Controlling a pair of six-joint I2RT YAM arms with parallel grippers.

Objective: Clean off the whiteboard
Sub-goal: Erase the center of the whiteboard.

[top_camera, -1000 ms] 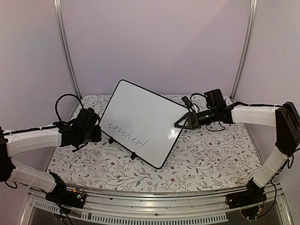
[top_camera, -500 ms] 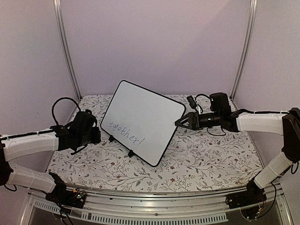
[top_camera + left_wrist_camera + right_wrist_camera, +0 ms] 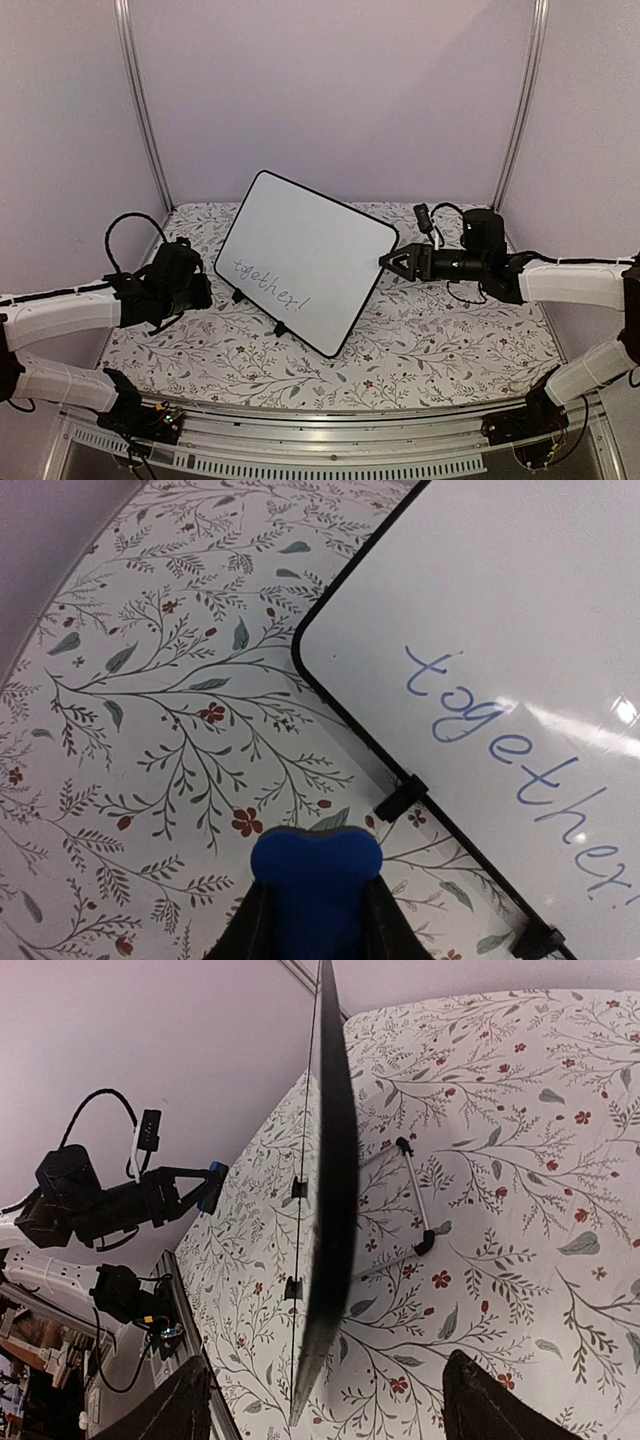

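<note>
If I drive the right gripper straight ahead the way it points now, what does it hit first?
The whiteboard: the right gripper points at the edge facing it, seen edge-on between the open jaws in the wrist view. Nothing else seems to lie between.

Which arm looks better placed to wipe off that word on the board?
Left: the left gripper holds the blue eraser beside the written corner of the whiteboard; the right gripper stands open, holding nothing, at the opposite edge.

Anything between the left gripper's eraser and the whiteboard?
Nothing loose. The left wrist view shows only floral table cover between the blue eraser and the whiteboard, plus the board's own black foot at its edge.
</note>
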